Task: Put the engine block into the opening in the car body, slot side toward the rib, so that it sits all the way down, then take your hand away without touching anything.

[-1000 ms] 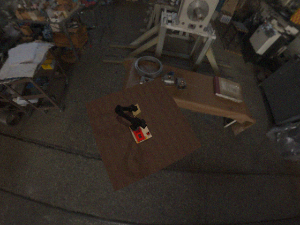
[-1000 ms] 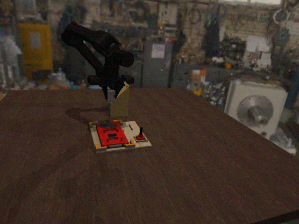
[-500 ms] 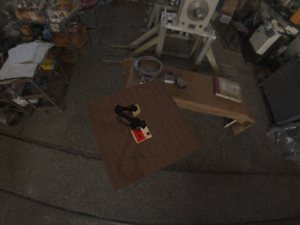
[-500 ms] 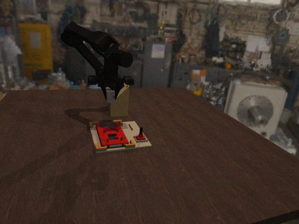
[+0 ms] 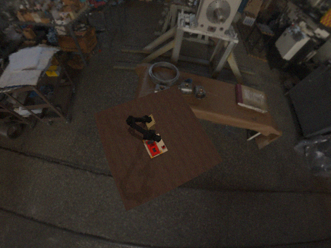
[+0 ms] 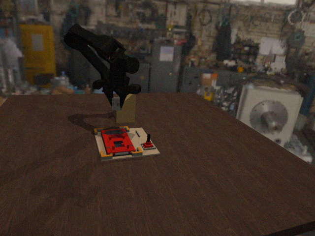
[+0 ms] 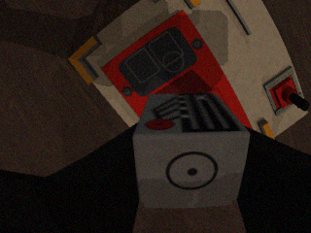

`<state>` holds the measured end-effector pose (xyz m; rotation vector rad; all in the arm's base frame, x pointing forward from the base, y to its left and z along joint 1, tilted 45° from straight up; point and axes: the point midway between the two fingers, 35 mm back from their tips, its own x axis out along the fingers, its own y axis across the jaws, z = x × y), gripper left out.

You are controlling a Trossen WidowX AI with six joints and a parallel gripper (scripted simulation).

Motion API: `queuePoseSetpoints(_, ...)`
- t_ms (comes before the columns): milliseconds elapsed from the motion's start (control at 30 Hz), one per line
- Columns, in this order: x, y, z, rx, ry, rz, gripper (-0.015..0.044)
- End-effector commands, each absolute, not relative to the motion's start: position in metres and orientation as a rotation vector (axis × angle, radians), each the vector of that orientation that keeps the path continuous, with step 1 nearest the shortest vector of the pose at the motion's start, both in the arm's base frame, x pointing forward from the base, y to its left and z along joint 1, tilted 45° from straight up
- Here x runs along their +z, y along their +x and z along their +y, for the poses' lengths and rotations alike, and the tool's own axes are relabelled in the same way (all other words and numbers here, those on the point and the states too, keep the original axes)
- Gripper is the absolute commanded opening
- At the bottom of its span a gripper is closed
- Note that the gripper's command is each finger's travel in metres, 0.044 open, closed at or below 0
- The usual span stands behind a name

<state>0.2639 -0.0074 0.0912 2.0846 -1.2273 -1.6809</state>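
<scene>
My gripper (image 6: 116, 104) (image 7: 185, 130) is shut on the grey engine block (image 6: 115, 101) (image 7: 191, 191), which hangs above and behind the car body in the exterior view. In the wrist view the block's near side bears a circle, and its top shows dark slots and a red disc. The red car body (image 5: 153, 151) (image 6: 126, 140) (image 7: 214, 79) lies on a pale board between corner brackets, turned askew to the block in the wrist view. Its dark opening (image 6: 118, 143) shows in the exterior view; the block hides it in the wrist view. I cannot make out the rib.
The pale board (image 6: 138, 139) (image 7: 248, 63) carries a red-based black lever (image 6: 148, 144) (image 7: 285, 94) and a thin dark bar (image 6: 137, 133) (image 7: 238, 16). Orange-and-grey brackets (image 6: 105, 154) (image 7: 84, 63) stand around the car body. A tan upright block (image 5: 151, 123) (image 6: 127, 114) stands behind the board.
</scene>
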Motion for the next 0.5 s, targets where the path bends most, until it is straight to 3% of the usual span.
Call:
queuePoseSetpoints(0, 0.0903, 0.2643, -0.0091, -1.629, 2.166, -1.386, 0.0000)
queuePoseSetpoints(467, 0.0866, 0.2644, -0.0128, -1.429, 2.376, -1.887, 0.0000)
